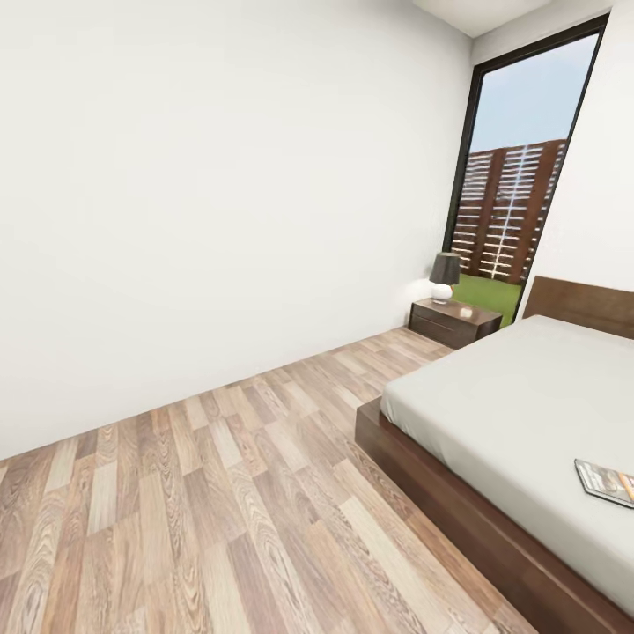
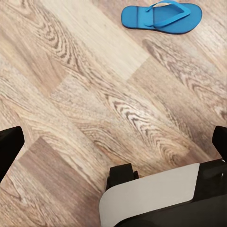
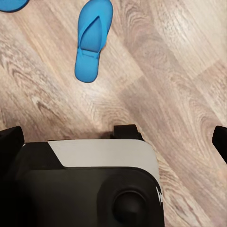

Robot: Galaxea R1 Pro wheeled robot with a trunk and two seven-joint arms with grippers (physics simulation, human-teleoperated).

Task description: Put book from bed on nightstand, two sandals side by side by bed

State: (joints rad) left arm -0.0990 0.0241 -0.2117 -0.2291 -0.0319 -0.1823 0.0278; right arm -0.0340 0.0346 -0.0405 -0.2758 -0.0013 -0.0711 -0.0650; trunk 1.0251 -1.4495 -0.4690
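Observation:
The bed [image 1: 519, 414], a pale grey mattress on a dark brown frame, fills the right of the head view. The book [image 1: 606, 482] lies flat on the mattress near its right-hand edge, dark cover with orange lettering. A dark brown nightstand [image 1: 453, 322] stands beyond the bed by the window. One blue sandal [image 2: 163, 17] lies on the plank floor, well ahead of my open left gripper [image 2: 113, 144]. Ahead of my open right gripper [image 3: 115, 135] lies a sandal [image 3: 93, 40], with the edge of the other sandal [image 3: 12, 4] in the corner. Both grippers hold nothing.
A grey-shaded lamp [image 1: 445, 275] sits on the nightstand. A tall dark-framed window [image 1: 519, 176] looks onto lawn and a slatted fence. A white wall [image 1: 220, 194] runs along the left, with wood floor [image 1: 220, 511] between it and the bed. My grey-and-black base [image 3: 94, 184] sits below both wrists.

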